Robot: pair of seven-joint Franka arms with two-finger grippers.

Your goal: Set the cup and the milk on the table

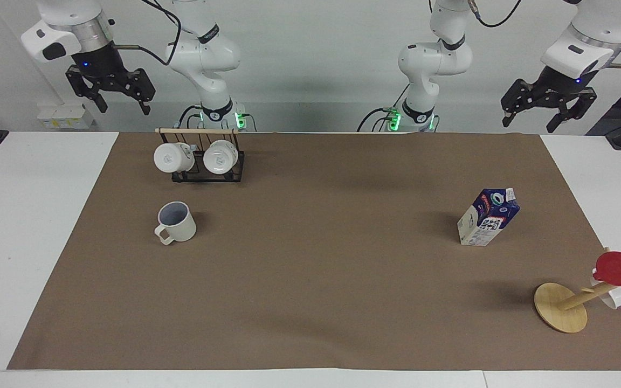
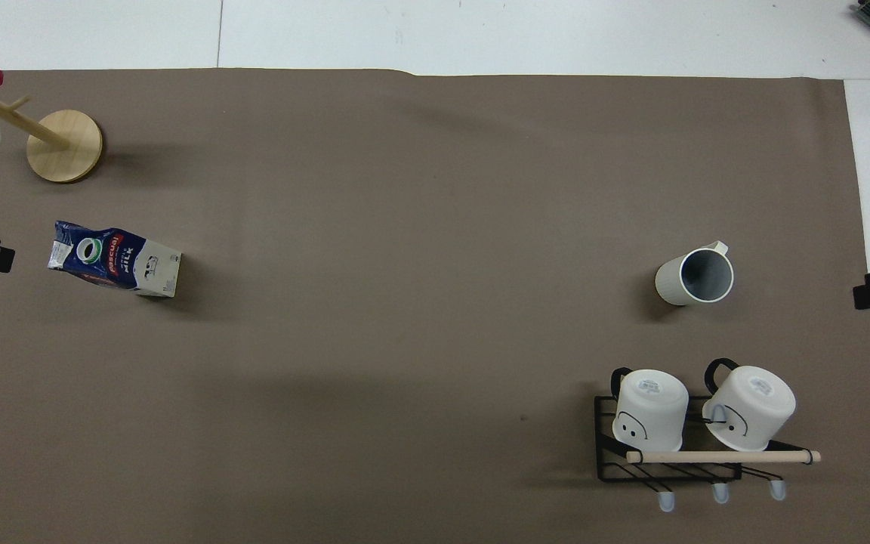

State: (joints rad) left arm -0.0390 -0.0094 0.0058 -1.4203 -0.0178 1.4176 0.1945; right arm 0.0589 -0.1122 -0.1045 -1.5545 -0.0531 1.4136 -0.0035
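Below both raised, spread grippers, left gripper point(image 1: 549, 110) and right gripper point(image 1: 110, 91), stand milk point(image 1: 487, 217) and cup point(image 1: 177, 222).

milk point(image 2: 115, 258) carton: white word "MILK" on the dark blue panel, readable in overhead view; above it a red band with white brand lettering, looks like "pascual" but not sure. Small black print on the white lower part of the carton, too small to read. In facing view point(image 1: 488, 217) same carton shows red marks and black print, none legible. Two white mugs point(image 2: 650, 408) on the black rack: grey printed marks on their bases, unreadable; black curved face-like marks on their sides, no letters. Round black-and-white marks at the arm bases point(image 1: 214, 115), not readable. No other text or numbers seen
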